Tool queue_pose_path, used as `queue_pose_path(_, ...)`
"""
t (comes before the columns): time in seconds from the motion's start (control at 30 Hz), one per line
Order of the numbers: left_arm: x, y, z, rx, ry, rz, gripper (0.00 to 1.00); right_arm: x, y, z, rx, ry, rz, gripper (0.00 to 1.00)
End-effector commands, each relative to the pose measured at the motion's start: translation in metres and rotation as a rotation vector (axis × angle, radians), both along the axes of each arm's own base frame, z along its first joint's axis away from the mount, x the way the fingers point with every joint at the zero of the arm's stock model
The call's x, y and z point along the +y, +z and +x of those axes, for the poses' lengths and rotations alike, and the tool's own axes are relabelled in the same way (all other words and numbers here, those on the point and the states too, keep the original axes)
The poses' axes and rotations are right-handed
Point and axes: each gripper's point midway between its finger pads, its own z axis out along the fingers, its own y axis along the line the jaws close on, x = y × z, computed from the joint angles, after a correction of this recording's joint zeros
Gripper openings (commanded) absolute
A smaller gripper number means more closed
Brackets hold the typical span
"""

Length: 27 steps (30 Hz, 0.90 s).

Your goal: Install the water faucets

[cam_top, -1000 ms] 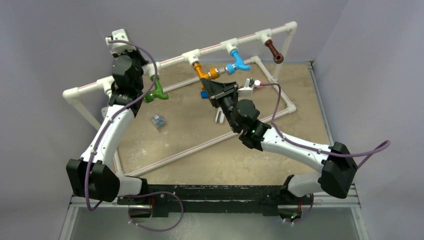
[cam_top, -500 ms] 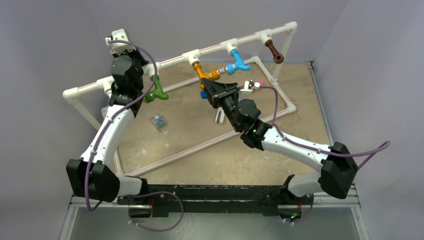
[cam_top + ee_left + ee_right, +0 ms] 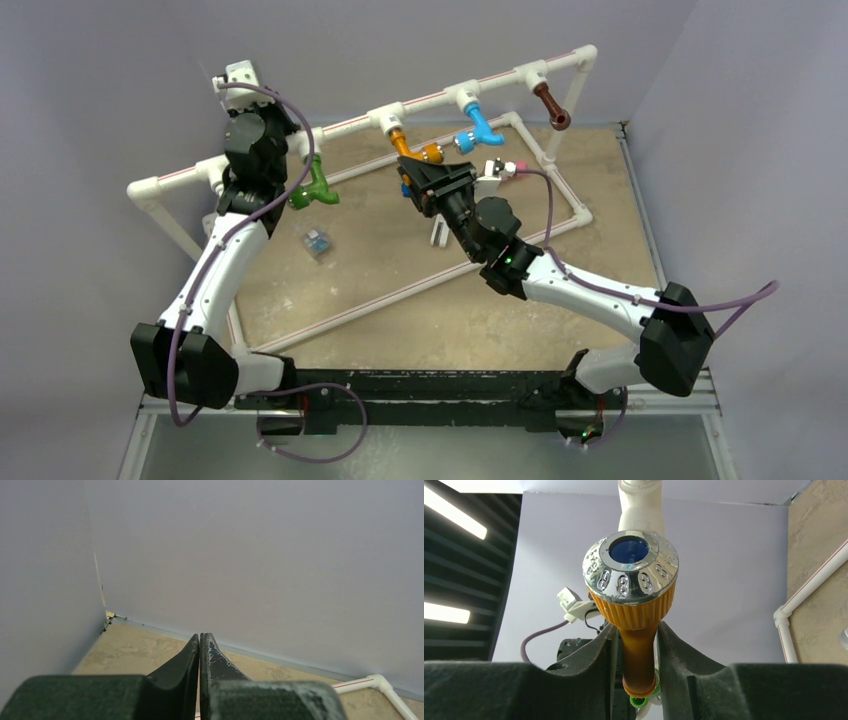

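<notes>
The right pincer (image 3: 636,630) stands narrow about the neck of the orange faucet (image 3: 631,580), one finger on each side. A thin dark gap shows on one side, so I cannot tell whether it is pinching. The faucet's ribbed collar and chrome-ringed head sit just above the fingers, and behind it rises the white tee (image 3: 640,502) of the pipe frame (image 3: 340,128) that carries it.

My judgement is that the faucet is seated and the step in hand is letting go cleanly. The jaws should spread enough to clear both sides of the neck and then back out straight along the fingers. A sideways pull could twist the faucet or drag it from the tee. The blue faucet (image 3: 478,127) hangs just beside it, so the retreat should go toward the near edge of the counter (image 3: 380,330).

The green faucet (image 3: 313,188) hangs from the frame's left part and the brown faucet (image 3: 550,105) from its far right end. All four appear mounted.

The left pincer (image 3: 200,650) is pressed together and empty, up by the frame's left back corner. It could steady the light-looking frame there.

No brand or label can be read. The chrome ring bears small embossed oval marks around a blue centre, and these are not legible as letters.
</notes>
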Motion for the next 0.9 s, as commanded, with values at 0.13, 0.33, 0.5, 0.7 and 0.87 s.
queue_pose_path(0.13,-0.023,-0.118,-0.008,0.373,-0.098,0.059,0.0,-0.002,0.029,-0.002,-0.056,0.01,0.059,0.5)
queue_pose_path(0.33,-0.022,-0.119,-0.008,0.374,-0.096,0.062,0.0,-0.003,0.03,-0.003,-0.078,0.004,0.037,0.66)
queue_pose_path(0.5,-0.022,-0.118,-0.007,0.373,-0.092,0.064,0.0,-0.01,0.036,-0.012,-0.145,-0.003,-0.025,0.77)
queue_pose_path(0.7,-0.022,-0.121,-0.006,0.377,-0.091,0.066,0.0,-0.021,0.027,-0.025,-0.216,0.001,-0.202,0.88)
queue_pose_path(0.87,-0.022,-0.124,-0.005,0.386,-0.09,0.069,0.0,-0.052,0.023,-0.038,-0.313,-0.063,-0.397,0.93)
